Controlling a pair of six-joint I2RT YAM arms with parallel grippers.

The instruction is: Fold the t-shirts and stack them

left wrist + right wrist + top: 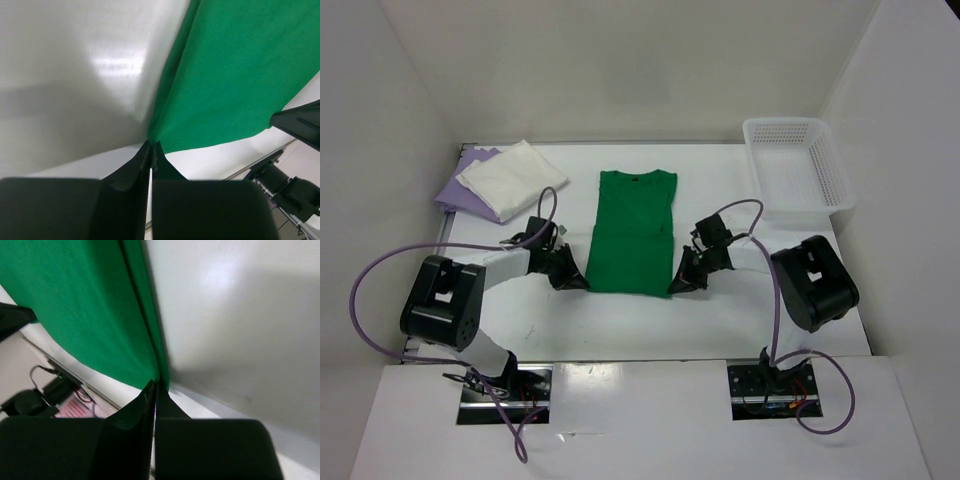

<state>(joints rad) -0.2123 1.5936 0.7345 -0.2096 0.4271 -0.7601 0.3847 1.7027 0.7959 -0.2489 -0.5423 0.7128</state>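
White table (720, 320), glossy, with glare in both wrist views. Nearest to us, the left gripper (576, 282) is clenched on the near left hem corner of the green shirt (635, 235), and the right gripper (677, 286) is clenched on its near right corner. The green shirt lies flat mid-table, sleeves folded in, collar far. Far left of it we have the cream shirt (512, 177) folded on top of the lavender shirt (452, 192). Far right of it is the basket (840, 190). White walls (620, 60) box in three sides.
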